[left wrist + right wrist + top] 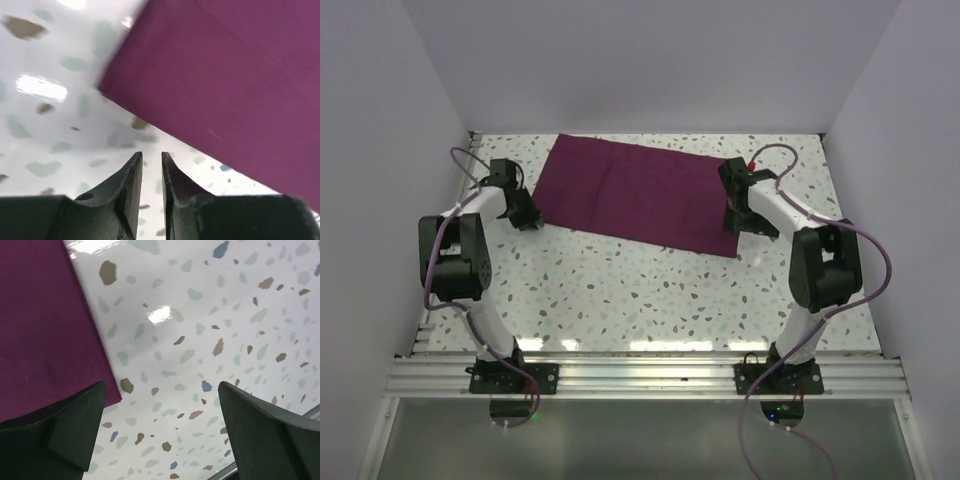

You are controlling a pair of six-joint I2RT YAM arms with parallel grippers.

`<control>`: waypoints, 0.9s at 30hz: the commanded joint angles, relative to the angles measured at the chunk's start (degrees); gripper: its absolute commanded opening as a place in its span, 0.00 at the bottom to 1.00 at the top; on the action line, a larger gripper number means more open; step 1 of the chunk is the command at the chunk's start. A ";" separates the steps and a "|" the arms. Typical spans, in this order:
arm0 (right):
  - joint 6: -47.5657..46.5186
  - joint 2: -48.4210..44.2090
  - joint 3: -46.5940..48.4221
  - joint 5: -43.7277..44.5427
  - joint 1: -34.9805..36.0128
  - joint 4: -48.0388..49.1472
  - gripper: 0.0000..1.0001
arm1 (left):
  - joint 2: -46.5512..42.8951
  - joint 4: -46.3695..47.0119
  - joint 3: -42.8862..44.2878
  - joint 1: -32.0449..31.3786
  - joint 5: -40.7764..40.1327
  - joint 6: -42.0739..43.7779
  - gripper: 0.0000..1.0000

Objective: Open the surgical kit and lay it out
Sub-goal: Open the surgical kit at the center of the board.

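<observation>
The dark purple cloth wrap (630,195) lies spread flat at the back of the table. No steel tray or instruments show in any view. My left gripper (529,221) sits low at the cloth's near left corner. In the left wrist view the cloth (230,75) lies just beyond the gripper (152,156), whose jaws are almost closed with a narrow gap and nothing between them. My right gripper (733,225) is at the cloth's near right corner. In the right wrist view it (161,385) is wide open and empty over bare table, with the cloth edge (40,320) by its left finger.
The terrazzo table (620,290) is walled in white on the left, back and right. An aluminium rail (640,378) with both arm bases runs along the near edge.
</observation>
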 commanded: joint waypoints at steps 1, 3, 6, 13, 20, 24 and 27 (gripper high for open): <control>2.33 -1.89 4.02 6.96 -0.92 -3.16 0.98 | -5.75 -0.88 -2.72 -3.99 0.47 -0.55 0.26; 1.20 -4.96 4.03 2.68 -1.00 -0.03 0.98 | -7.08 -0.44 -3.95 -5.75 -0.15 -1.08 0.27; -3.37 -10.05 1.40 -9.50 -1.00 10.58 0.96 | -10.68 0.00 -5.71 -7.24 -0.59 -1.17 0.40; -6.28 -0.25 14.36 -14.57 -1.18 14.25 0.91 | -22.64 2.21 -10.29 -7.60 -0.94 0.32 1.00; -3.21 18.12 33.81 -15.18 -5.74 6.16 0.74 | -26.41 1.14 -14.41 -7.60 1.78 0.76 0.99; -2.68 24.89 41.81 -15.19 -7.68 4.05 0.69 | -28.70 0.61 -16.08 -7.60 1.96 1.20 0.98; -2.59 29.55 46.56 -15.18 -8.74 2.55 0.66 | -29.49 -0.18 -17.05 -7.60 1.08 1.99 0.98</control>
